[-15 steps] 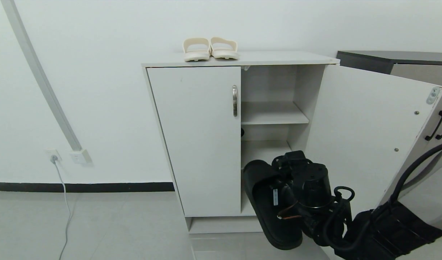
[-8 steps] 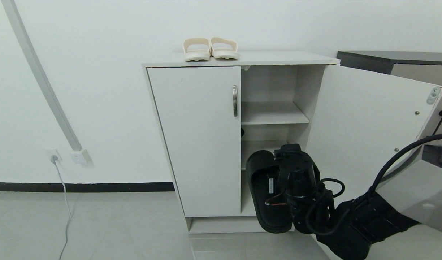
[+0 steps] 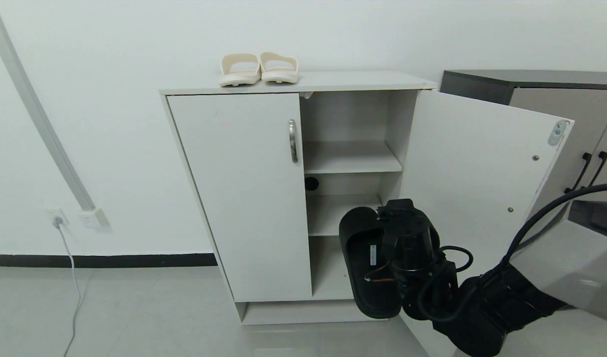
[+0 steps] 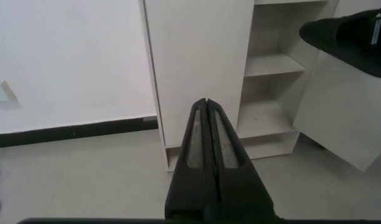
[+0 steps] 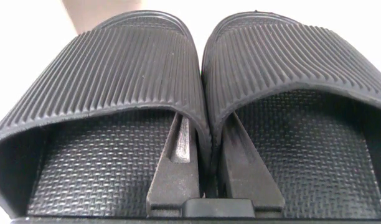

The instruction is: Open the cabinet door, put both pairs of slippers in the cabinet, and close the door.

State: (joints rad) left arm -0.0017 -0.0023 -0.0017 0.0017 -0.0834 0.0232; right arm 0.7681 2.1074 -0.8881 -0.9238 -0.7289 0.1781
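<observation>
A pair of black slippers point(image 3: 368, 263) hangs footbed-outward in front of the cabinet's point(image 3: 244, 198) open right half, level with its lower shelf point(image 3: 333, 213). My right gripper point(image 3: 390, 233) is shut on them. In the right wrist view its fingers point(image 5: 178, 155) pinch the two adjoining ribbed straps point(image 5: 206, 93). A beige pair point(image 3: 260, 68) rests on the cabinet top. The right door point(image 3: 472, 173) stands wide open. The left door, with a metal handle point(image 3: 293, 141), is closed. My left gripper point(image 4: 206, 109) is shut and holds nothing, well above the floor and facing the cabinet point(image 4: 197, 56).
A dark grey cabinet point(image 3: 556, 99) with black handles stands just right of the open door. A wall socket with a hanging cable point(image 3: 58, 220) is at the left. Grey tiled floor point(image 3: 110, 312) spreads in front of the cabinet.
My right gripper has carried the black slippers closer to the cabinet opening. The whole head view then shifted, so the camera moved. The beige pair stays put.
</observation>
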